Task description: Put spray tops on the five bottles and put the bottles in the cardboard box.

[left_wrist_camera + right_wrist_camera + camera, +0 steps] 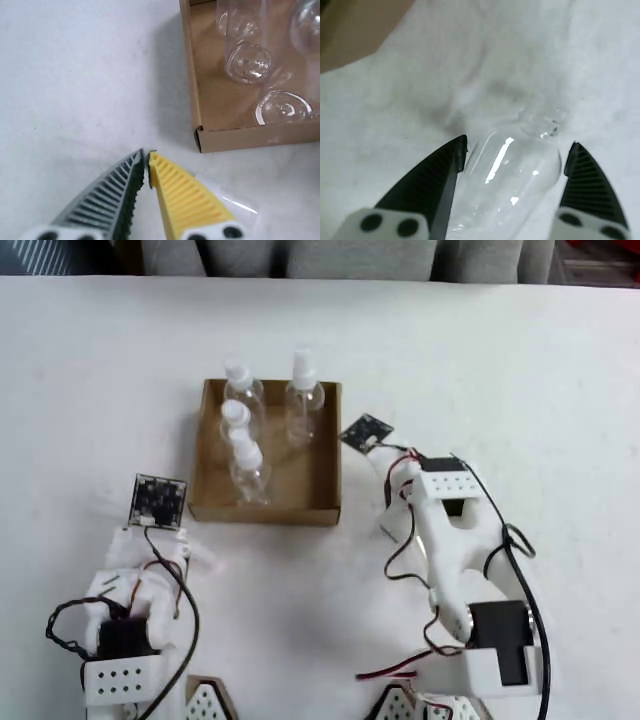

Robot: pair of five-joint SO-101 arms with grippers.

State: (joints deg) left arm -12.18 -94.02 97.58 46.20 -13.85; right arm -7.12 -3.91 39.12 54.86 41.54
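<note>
The cardboard box [265, 512] sits mid-table and holds several clear bottles [302, 400] fitted with white spray tops. In the right wrist view a clear bottle [515, 175] with a bare neck lies on the table between the black fingers of my right gripper [520, 144]. That gripper is open around the bottle, and a corner of the box [355, 30] lies beyond it. My left gripper [146, 156] is shut, its grey and yellow tips touching just above the table. It hovers beside the box's [250, 137] near corner, where the bottle bases [247, 62] show.
The left arm [135, 590] stands at the front left and the right arm [450, 540] at the front right, with loose cables [515, 540] trailing from it. A clear glossy piece [235, 200] lies on the table beside the yellow finger. White table spreads around the box.
</note>
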